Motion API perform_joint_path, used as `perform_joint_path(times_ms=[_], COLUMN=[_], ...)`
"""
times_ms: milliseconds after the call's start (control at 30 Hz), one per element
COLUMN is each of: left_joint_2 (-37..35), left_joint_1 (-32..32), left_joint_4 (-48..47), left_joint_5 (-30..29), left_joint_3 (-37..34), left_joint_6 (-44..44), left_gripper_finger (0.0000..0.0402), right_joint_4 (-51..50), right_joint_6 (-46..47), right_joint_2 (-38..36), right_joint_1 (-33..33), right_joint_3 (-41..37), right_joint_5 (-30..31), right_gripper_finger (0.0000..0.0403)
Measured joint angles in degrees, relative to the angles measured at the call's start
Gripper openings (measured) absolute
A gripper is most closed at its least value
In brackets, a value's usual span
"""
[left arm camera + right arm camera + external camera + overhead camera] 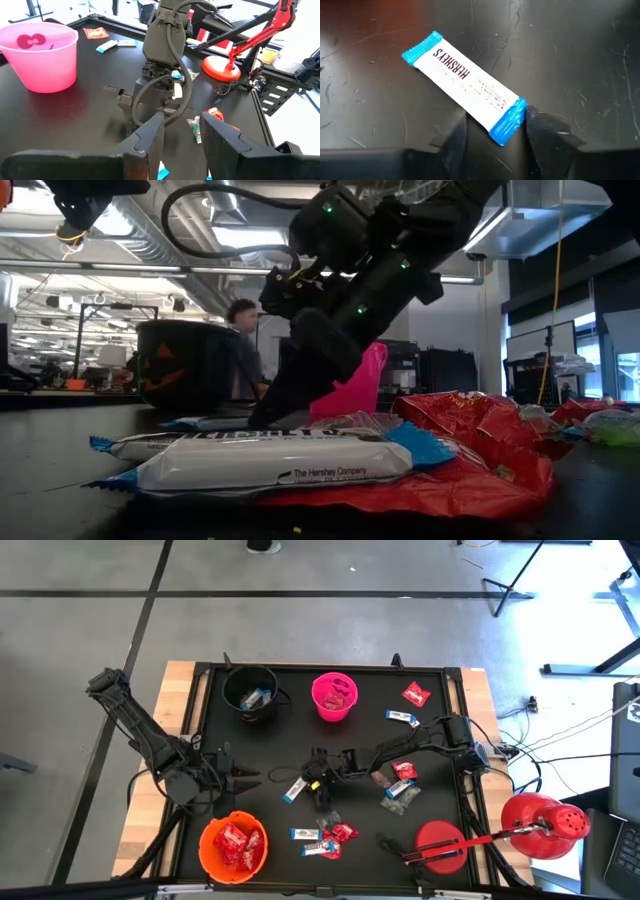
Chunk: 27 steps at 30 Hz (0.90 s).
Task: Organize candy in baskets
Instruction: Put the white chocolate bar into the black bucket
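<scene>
right wrist view showed the right gripper [492, 131] low over the dark surface [580, 55], its jaws apart and straddling one blue end of a blue-and-white bar [465, 86] — not yet closed on it, the bar lying flat. in the high view that gripper [310, 780] sat at the middle of the frame, the bar [294, 791] just to its lower left.

the left gripper [243, 776] hung at centre left, jaws partly apart and holding nothing; from its own wrist camera the two fingers [150, 137] framed the other arm.

along the top of the high view stood the black bucket [251, 692] with a blue-and-white sweet inside and, to its right, the pink bucket [334, 696]. the orange bucket [233, 846] at lower left held red packets [234, 840].

loose candy lay scattered — a red packet [416, 694] and a small bar [401, 718] at upper right, a cluster [400, 785] right of centre, more bars and red packets [325, 837] at lower centre. a red domed object [545, 824] sat at lower right, off the mat.
</scene>
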Motion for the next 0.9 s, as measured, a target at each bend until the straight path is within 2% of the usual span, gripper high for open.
perform_joint_path(times_ms=[367, 900], left_joint_2=[0.00, 0.00], left_joint_1=[-0.02, -0.02], left_joint_4=[0.07, 0.16], left_joint_5=[-0.15, -0.21], left_joint_3=[0.00, 0.00], left_joint_6=[-0.04, -0.15], left_gripper_finger=[0.0117, 0.0117], right_joint_4=[-0.34, -1.16], right_joint_6=[0.01, 0.79], right_joint_2=[0.00, -1.42], right_joint_1=[0.04, 0.07], right_joint_3=[-0.07, -0.35], right_joint_5=[-0.20, 0.02], right_gripper_finger=[0.0014, 0.0001])
